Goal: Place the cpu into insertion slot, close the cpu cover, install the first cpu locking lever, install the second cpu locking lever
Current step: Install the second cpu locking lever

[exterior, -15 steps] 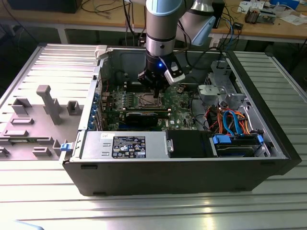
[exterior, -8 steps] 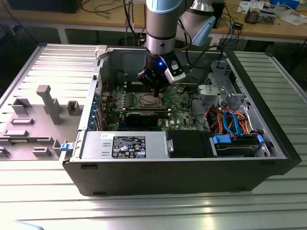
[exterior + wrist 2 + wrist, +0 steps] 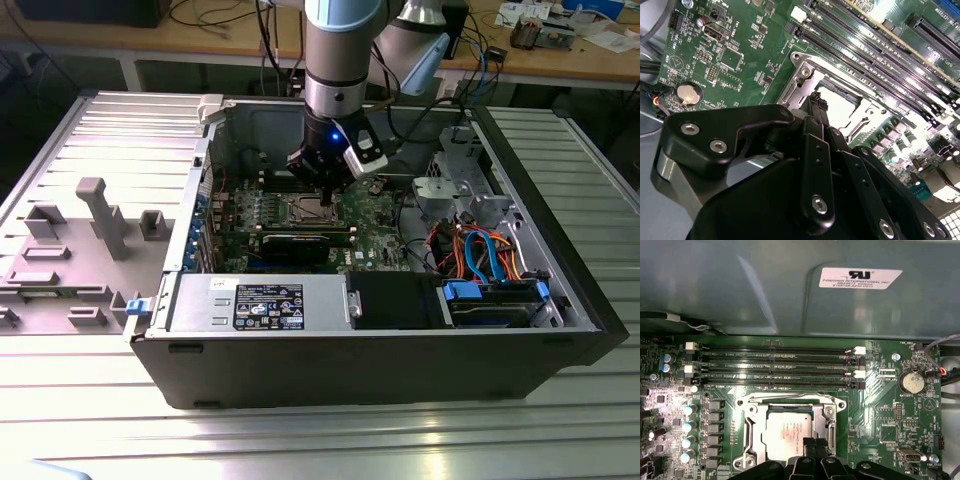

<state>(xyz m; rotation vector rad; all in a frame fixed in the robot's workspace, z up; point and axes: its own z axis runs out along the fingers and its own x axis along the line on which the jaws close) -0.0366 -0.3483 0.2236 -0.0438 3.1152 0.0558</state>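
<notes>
CPU [image 3: 788, 434], its dull silver top facing up, lies seated in the insertion slot [image 3: 790, 432] on the green motherboard [image 3: 880, 415], and the cpu cover [image 3: 751, 416] frames it as a silvery metal rim that looks to lie flat around the chip. The motherboard sits inside an open computer case [image 3: 520, 345] lying on its side, which also holds a silver-grey power supply with a black label [image 3: 265, 305], a long black graphics card [image 3: 300, 243] and a bundle of orange and blue cables [image 3: 480, 250]. The gripper [image 3: 812, 446] hangs directly over the socket, its black fingertips drawn close together just above the chip's edge; whether they pinch anything or touch the chip I cannot tell. The case rests on a ribbed metal table [image 3: 300, 440], with a grey fixture plate [image 3: 70, 250] on the exterior view's left and wooden benches behind. In the first wrist view, four long black memory slots [image 3: 775, 367] and a coin battery [image 3: 913, 382] lie beside the socket. In the second wrist view, the gripper's linkage covers part of the socket.
</notes>
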